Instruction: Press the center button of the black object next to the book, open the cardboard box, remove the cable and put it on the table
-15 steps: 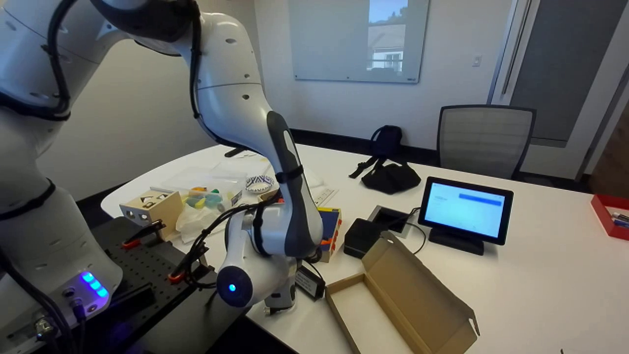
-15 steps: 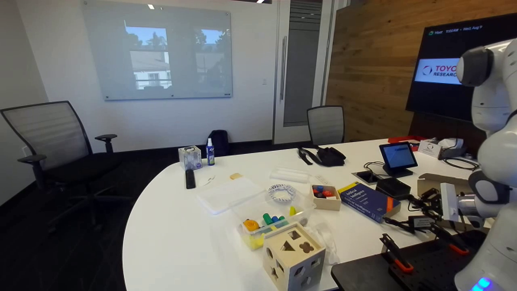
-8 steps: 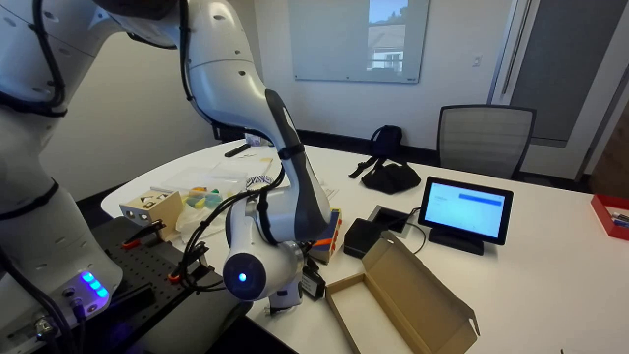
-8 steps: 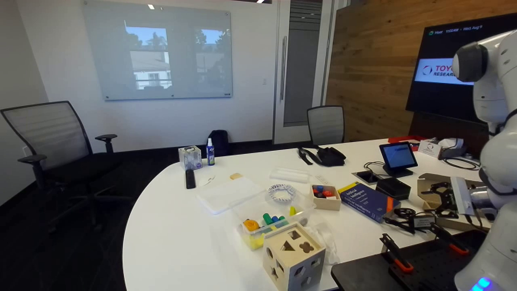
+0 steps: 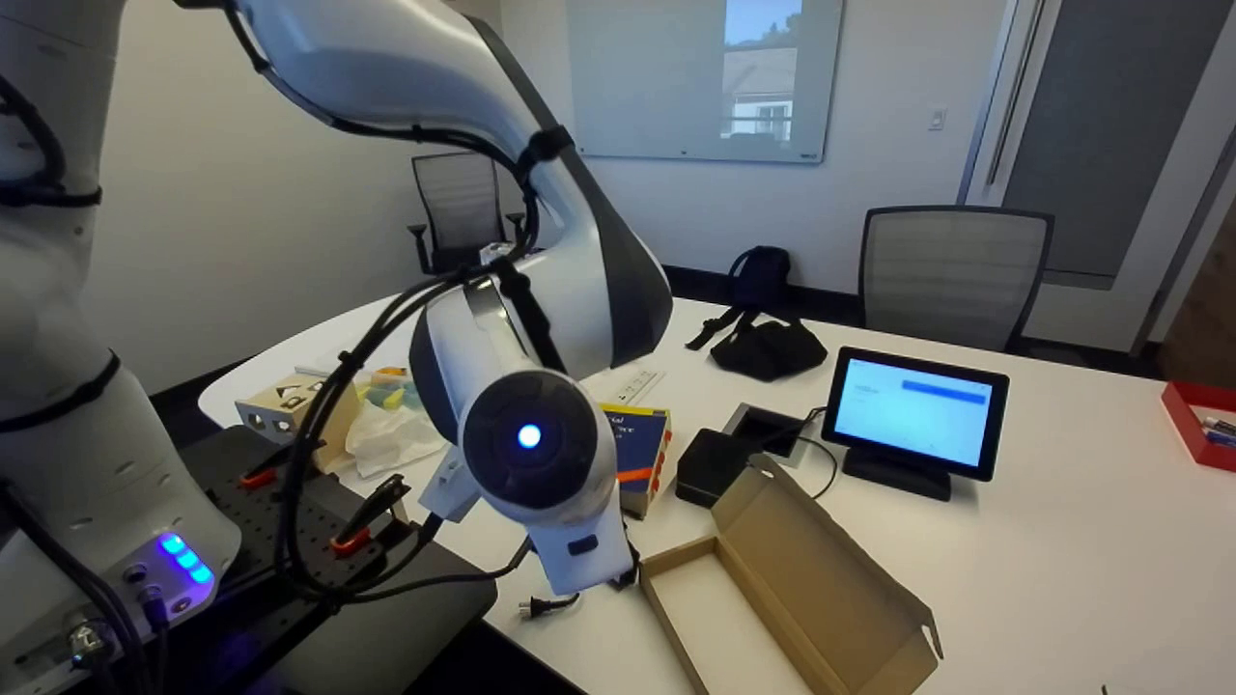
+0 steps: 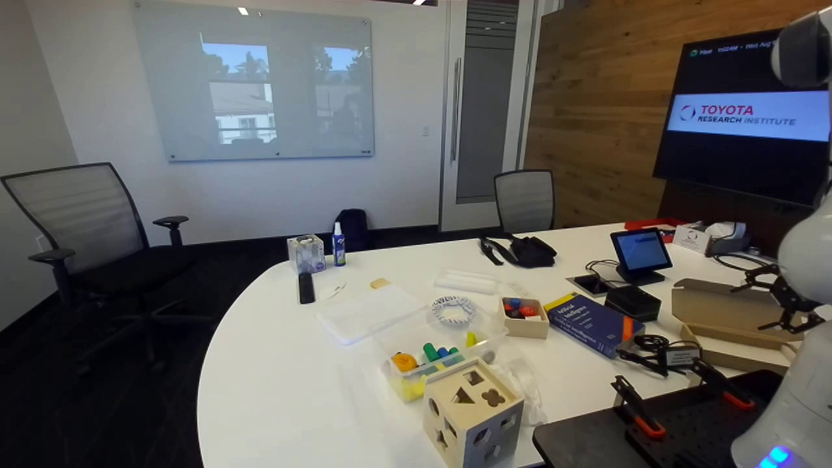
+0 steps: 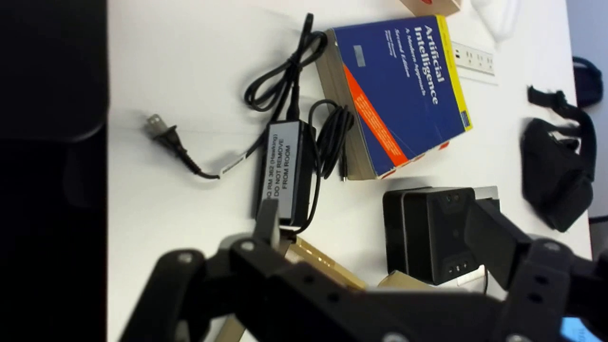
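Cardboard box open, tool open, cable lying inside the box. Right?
Not quite: the cable isn't in the cardboard box. It lies on the table, beside the book, as the wrist view shows. The rest holds: the cardboard box is open and so is the tool.

Passage: strip of bare white desk (image 7: 354, 209) between power adapter (image 7: 282, 166) and black device (image 7: 434, 228); broader bare stretch, in an exterior view, before the lit tablet (image 5: 912, 410).
Obstacles: coiled cable (image 7: 334, 137) alongside Artificial Intelligence textbook (image 7: 403, 90); open cardboard box (image 5: 772, 618), lid (image 5: 821, 574) raised near device.
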Controlling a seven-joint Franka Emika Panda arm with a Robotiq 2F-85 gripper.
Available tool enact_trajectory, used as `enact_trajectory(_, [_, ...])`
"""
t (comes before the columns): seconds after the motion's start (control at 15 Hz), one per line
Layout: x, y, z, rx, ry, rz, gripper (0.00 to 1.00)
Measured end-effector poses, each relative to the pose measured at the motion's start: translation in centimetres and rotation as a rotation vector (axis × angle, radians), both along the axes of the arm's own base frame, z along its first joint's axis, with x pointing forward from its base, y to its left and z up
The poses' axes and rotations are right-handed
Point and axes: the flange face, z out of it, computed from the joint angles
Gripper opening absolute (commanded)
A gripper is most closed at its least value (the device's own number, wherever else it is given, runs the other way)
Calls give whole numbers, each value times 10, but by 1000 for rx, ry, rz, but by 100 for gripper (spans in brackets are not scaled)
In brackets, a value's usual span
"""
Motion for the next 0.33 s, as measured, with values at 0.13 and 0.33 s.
enact_trajectory(0.13, [-4, -7, 23, -45, 31, 93, 100])
enact_trajectory(0.33, [-1, -12, 48, -112, 64, 207, 100])
